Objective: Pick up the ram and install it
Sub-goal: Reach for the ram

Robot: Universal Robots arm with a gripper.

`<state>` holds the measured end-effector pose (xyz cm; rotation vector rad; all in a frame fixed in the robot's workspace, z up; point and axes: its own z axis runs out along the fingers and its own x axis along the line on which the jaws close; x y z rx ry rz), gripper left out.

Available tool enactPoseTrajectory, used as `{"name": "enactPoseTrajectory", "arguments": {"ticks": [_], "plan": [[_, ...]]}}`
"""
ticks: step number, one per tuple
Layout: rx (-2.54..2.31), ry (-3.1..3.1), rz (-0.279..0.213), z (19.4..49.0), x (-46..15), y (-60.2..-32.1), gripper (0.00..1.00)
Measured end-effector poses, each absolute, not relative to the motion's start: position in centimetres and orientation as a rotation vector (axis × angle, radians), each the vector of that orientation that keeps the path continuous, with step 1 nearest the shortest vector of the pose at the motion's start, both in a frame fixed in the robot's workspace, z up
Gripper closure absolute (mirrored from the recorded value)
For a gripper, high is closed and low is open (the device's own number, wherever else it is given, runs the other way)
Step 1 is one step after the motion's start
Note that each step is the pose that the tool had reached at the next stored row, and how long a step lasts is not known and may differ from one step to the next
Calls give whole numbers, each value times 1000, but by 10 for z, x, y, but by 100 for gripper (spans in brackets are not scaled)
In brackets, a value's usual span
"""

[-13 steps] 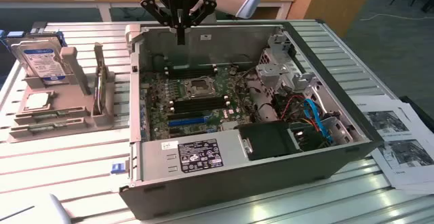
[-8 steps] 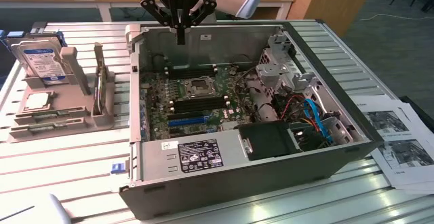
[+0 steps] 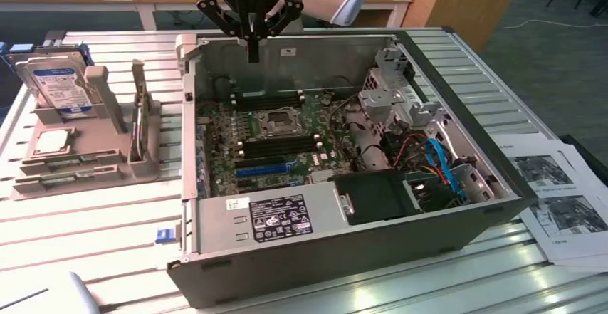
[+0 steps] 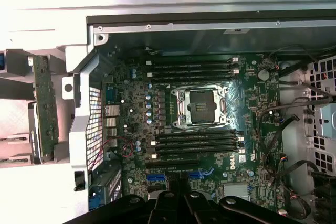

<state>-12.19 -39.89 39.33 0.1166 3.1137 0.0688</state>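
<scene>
The ram (image 3: 142, 123) is a thin green board standing on edge in a grey holder (image 3: 90, 164) on the exterior view's left, outside the open computer case (image 3: 314, 243). The wrist view has the ram (image 4: 46, 109) at its far left edge. My gripper (image 3: 253, 49) hangs above the case's rear edge, well apart from the ram, its fingers shut together with nothing between them. Its black fingers (image 4: 167, 207) also meet over the motherboard (image 4: 252, 103). Two banks of black memory slots (image 4: 193, 66) flank the empty processor socket (image 4: 202, 106).
A silver hard drive (image 3: 59, 85) with a blue-white label leans in the same holder. A bright blue slot strip (image 3: 260, 169) lies on the board. Cables and a drive cage (image 3: 399, 93) crowd the case's right side. Printed papers (image 3: 560, 200) lie on the table's right.
</scene>
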Motion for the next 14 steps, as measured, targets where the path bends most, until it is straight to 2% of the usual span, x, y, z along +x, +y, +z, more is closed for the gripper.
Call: {"name": "enactPoseTrajectory", "arguments": {"ticks": [14], "plan": [[117,3114,69,393,-142,-399,90]]}}
